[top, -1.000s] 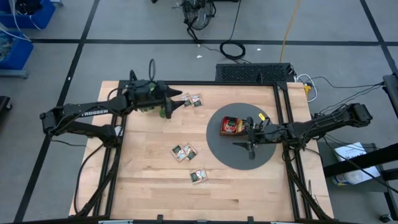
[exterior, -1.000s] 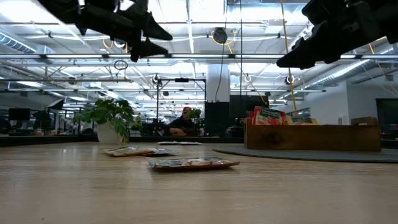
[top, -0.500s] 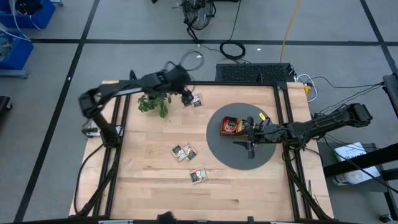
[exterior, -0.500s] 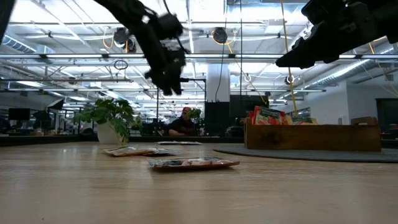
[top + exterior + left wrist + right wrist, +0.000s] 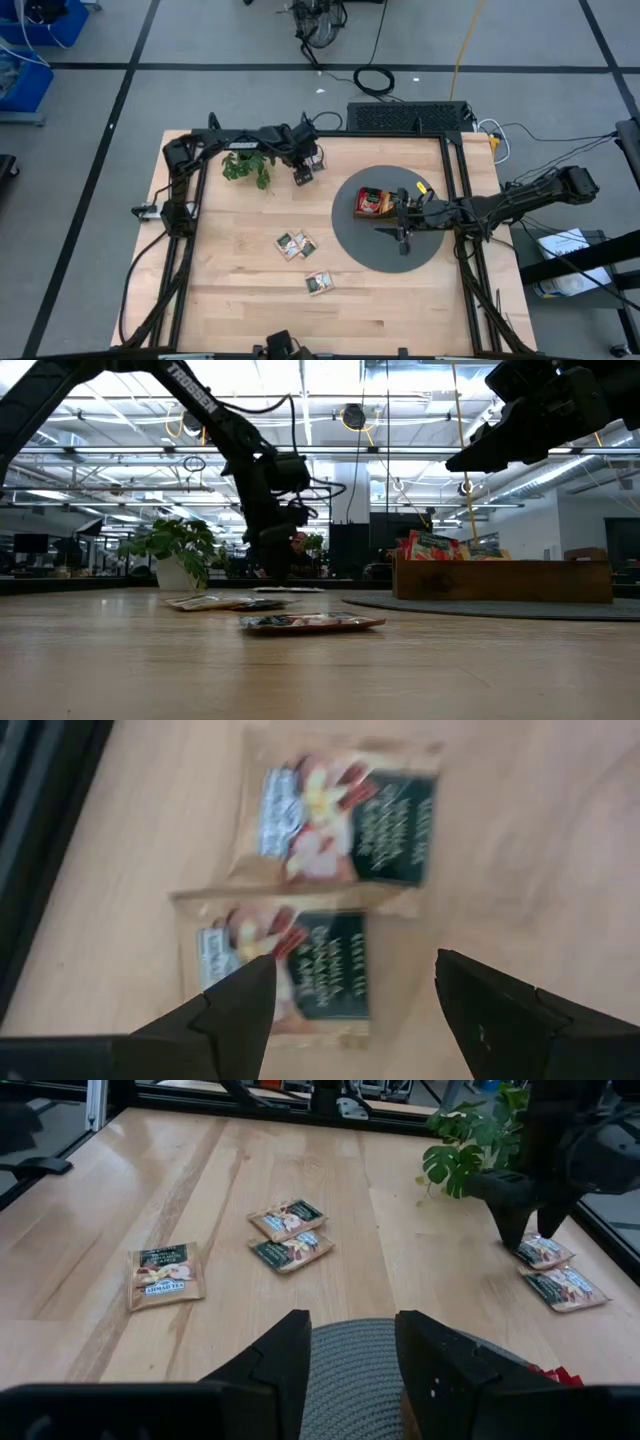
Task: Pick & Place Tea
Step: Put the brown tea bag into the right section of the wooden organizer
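Note:
Two tea sachets [image 5: 345, 815] [image 5: 290, 975] lie flat side by side near the table's far edge. My left gripper [image 5: 350, 995] stands open just over them [image 5: 545, 1252], pointing steeply down, one finger over a sachet's middle, the other over bare wood. I see no touch. A pair of sachets [image 5: 296, 244] and a single one [image 5: 320, 283] lie flat mid-table. My right gripper [image 5: 345, 1355] hangs open over the dark round mat [image 5: 390, 245], beside the wooden tray [image 5: 375, 202], which holds red sachets [image 5: 430, 545].
A small potted plant [image 5: 245, 165] stands at the far left, close beside my left arm. The tray [image 5: 500, 580] sits on the mat at the right. Bare wood lies along the near edge. Black frame rails border the table's left, right and far sides.
My left gripper has come down. It has tipped from nearly level to pointing steeply down over the two far sachets. Its fingers stay open. The sachets have not moved.

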Robot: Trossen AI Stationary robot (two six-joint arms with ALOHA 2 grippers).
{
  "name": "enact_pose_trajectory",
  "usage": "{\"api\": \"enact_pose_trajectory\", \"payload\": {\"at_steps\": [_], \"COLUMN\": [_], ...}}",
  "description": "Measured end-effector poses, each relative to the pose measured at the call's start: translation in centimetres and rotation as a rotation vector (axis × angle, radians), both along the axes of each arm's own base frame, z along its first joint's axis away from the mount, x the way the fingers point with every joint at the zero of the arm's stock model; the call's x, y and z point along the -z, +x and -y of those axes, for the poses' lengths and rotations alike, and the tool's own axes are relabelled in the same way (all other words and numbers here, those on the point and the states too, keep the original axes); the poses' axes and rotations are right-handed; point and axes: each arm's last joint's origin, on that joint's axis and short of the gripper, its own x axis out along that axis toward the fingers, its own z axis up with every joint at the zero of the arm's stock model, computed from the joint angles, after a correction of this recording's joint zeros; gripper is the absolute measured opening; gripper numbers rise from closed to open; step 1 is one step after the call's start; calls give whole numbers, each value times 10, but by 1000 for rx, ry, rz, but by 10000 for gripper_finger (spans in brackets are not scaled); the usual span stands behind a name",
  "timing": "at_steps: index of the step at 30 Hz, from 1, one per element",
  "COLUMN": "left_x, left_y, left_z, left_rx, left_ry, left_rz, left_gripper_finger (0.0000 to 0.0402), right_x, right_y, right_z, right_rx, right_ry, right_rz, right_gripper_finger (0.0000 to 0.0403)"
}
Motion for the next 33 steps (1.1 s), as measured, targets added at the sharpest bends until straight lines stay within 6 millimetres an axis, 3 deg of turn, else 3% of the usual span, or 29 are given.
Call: {"api": "enact_pose_trajectory", "payload": {"at_steps": [8,15,26,29,33], "left_x": [11,21,30,31,31], "left_y": [-5,0,2,2,3], "left_z": [-8,-5,-4,-4,-2], "left_rx": [-50,21,-4,-3,3], "left_ry": [-3,-22,-4,-1,-3], "left_rz": [-49,-58,-93,-97,-98], "left_gripper_finger": [271,271,270,248,174], "right_x": [0,0,0,0,0], "right_y": [0,0,0,0,0], "right_z": [0,0,0,0,0], "right_rx": [0,0,0,0,0], "right_ry": [0,0,1,1,1], "right_rz": [2,1,1,1,1], "right_gripper_finger": [132,130,130,130,130]}}
